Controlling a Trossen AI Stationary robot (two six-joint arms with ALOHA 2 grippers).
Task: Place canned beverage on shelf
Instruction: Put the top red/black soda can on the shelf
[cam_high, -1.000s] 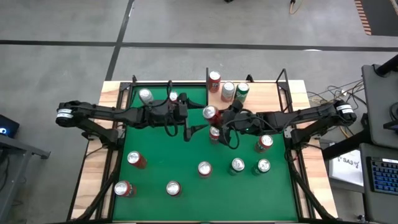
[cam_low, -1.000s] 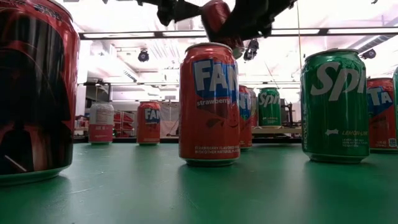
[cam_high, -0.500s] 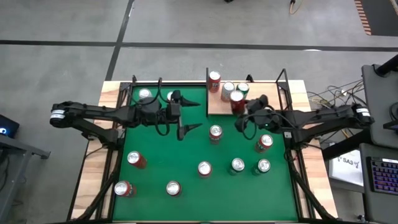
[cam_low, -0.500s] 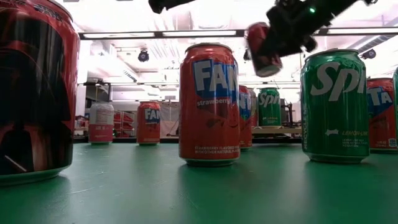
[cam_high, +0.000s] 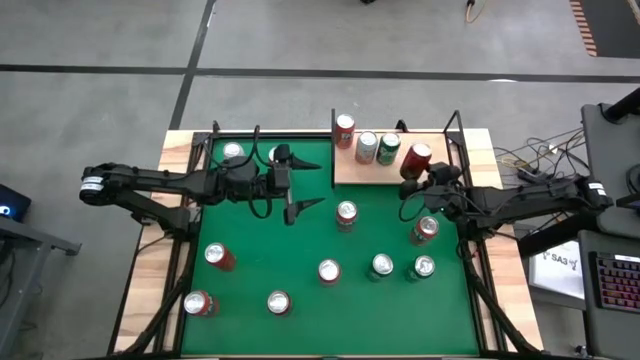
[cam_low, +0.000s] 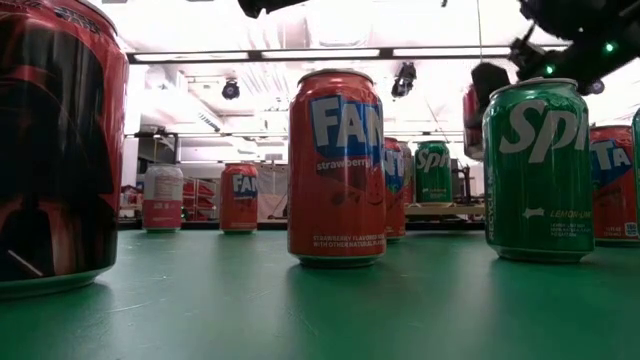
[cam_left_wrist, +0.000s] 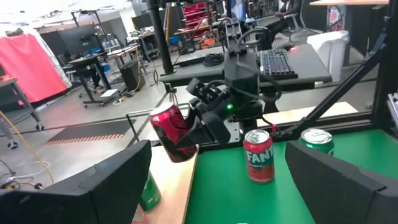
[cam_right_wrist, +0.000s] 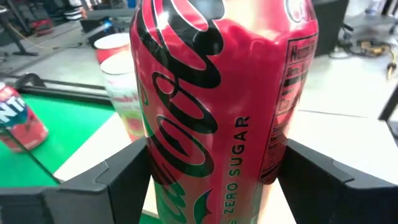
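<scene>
A red Coca-Cola Zero Sugar can (cam_right_wrist: 217, 93) hangs tilted in my right gripper (cam_high: 412, 172), over the right part of the shelf (cam_high: 358, 170), a pale wood board at the table's far side. In the left wrist view the can (cam_left_wrist: 173, 132) is clear of the board. Three cans stand upright on the shelf: a red one (cam_high: 344, 128), a silver-topped one (cam_high: 366, 146) and a green one (cam_high: 388, 148). My left gripper (cam_high: 308, 185) hovers open over the green table left of centre, holding nothing. My right gripper pinches the can's side wall (cam_right_wrist: 157, 167) between its two fingers (cam_right_wrist: 115, 177), one on each side of the body, about halfway up. The fingers reach in from the table's right side, close to level. The can is lifted clear above the shelf, its top (cam_high: 419, 152) leaning away.
Several more cans stand on the green felt: a Fanta can (cam_high: 346, 213), one beside my right arm (cam_high: 425, 229), others toward the near edge (cam_high: 328, 270). Black metal rods and posts (cam_high: 455, 122) edge the shelf and table. Bare wood lies at the shelf's right end (cam_high: 440, 150).
My right gripper has carried the can from over the table's middle toward the right and far edges and downward, out over the shelf, rolling its wrist so that the can is now tilted. My left gripper has risen slightly and rolled, staying open.
</scene>
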